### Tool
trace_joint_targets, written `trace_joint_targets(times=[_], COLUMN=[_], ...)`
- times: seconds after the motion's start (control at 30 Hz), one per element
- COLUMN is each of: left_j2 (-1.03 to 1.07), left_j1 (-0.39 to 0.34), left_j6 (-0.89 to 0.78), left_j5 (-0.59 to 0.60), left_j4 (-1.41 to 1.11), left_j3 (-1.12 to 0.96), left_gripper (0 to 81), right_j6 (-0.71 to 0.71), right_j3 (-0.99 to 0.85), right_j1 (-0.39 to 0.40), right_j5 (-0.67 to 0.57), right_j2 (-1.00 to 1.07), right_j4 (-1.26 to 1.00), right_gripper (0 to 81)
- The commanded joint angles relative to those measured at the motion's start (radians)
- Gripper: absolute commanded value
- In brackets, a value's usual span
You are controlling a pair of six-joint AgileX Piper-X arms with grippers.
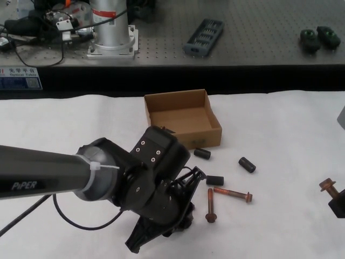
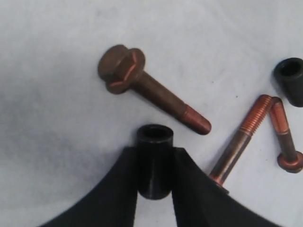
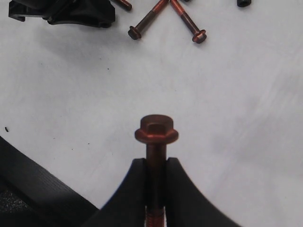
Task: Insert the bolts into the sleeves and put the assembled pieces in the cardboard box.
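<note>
In the high view, the box (image 1: 183, 116) sits open toward the worktop's (image 1: 280, 124) far edge. Three loose sleeves (image 1: 247, 164) and three loose bolts (image 1: 233, 192) lie nearer the front.

In the left wrist view, your left hand (image 2: 155, 153) is closed on a sleeve (image 2: 155, 139), and only its rear half is pinched. If the approach is off-axis, the push will likely twist it or slide it back.

In the right wrist view, your right hand (image 3: 155, 163) clamps a bolt (image 3: 156, 135) by the shank. The head points outward and the thread runs back between the fingers. With the head leading it probably cannot enter, so you may have to regrip, and that risks dropping it.
</note>
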Motion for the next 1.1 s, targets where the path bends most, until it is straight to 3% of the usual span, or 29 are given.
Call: trace_joint_targets(times=[0.0, 0.17, 0.33, 0.4, 0.57, 0.8, 1.07], left_j2=[0.033, -0.002, -0.115, -0.168, -0.295, -0.444, -0.516], left_j1=[-0.007, -0.007, 0.012, 0.033, 0.099, 0.221, 0.29], left_j6=[-0.002, 0.202, 0.621, 0.782, 1.162, 1.293, 1.329], left_j5=[0.079, 0.142, 0.166, 0.223, 0.511, 0.823, 1.037], left_j4=[0.024, 0.016, 0.016, 0.016, 0.024, 0.024, 0.024], left_j3=[0.004, 0.004, 0.004, 0.004, 0.004, 0.004, 0.004], left_gripper=[0.6, 0.6, 0.6, 0.6, 0.6, 0.6, 0.6], right_j6=[-0.007, -0.007, -0.002, 0.011, 0.132, 0.378, 0.753], right_j3=[0.0, 0.0, 0.0, 0.0, 0.0, 0.0, 0.0], right_j1=[0.003, 0.003, 0.003, 0.003, 0.003, 0.003, 0.003], right_j5=[-0.021, -0.021, -0.026, -0.069, -0.204, -0.426, -0.592], right_j2=[-0.011, -0.011, -0.011, -0.011, 0.006, 0.101, 0.246], right_j4=[-0.01, -0.01, -0.023, -0.052, -0.222, -0.544, -1.027], right_gripper=[2.7, 2.7, 2.7, 2.7, 2.7, 2.7, 2.7])
